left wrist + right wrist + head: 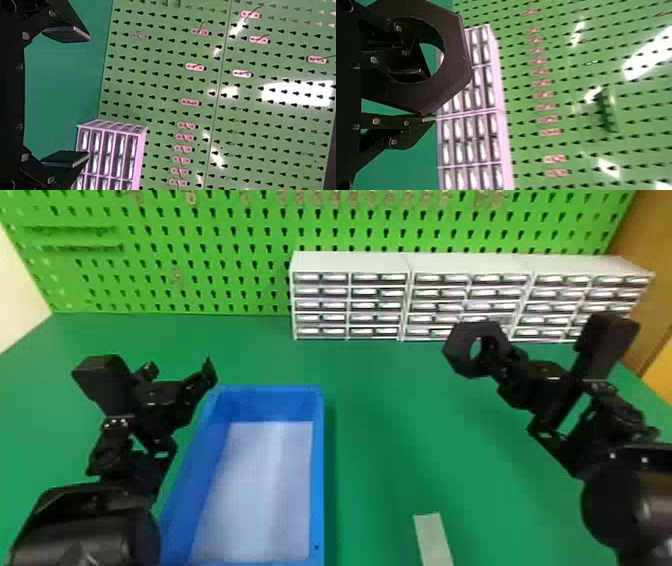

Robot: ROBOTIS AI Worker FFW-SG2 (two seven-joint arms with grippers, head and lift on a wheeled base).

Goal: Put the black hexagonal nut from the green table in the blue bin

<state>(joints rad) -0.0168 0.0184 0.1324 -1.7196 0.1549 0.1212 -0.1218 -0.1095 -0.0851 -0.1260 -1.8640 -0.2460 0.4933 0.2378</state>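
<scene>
Green pegboard (200, 238): upright behind the green table (390, 415).
Drawer cabinets (350, 262): in a row at the table's back.
Blue bin (318, 470): left of the nut and nearer the robot, its long axis running front to back.
Right arm (645, 495): in from the right edge, slanting inward and forward, wrist raised. The left arm is nearer the bin, but this one carries the load.
Left gripper (88, 96): fingers spread, near the bin's far left corner.
Right gripper (424, 97): clenched on the nut's wall, one finger through the hole.
Black hexagonal nut (455, 351): at those fingertips, on edge; it likely needs carrying leftward and back toward the robot.
</scene>
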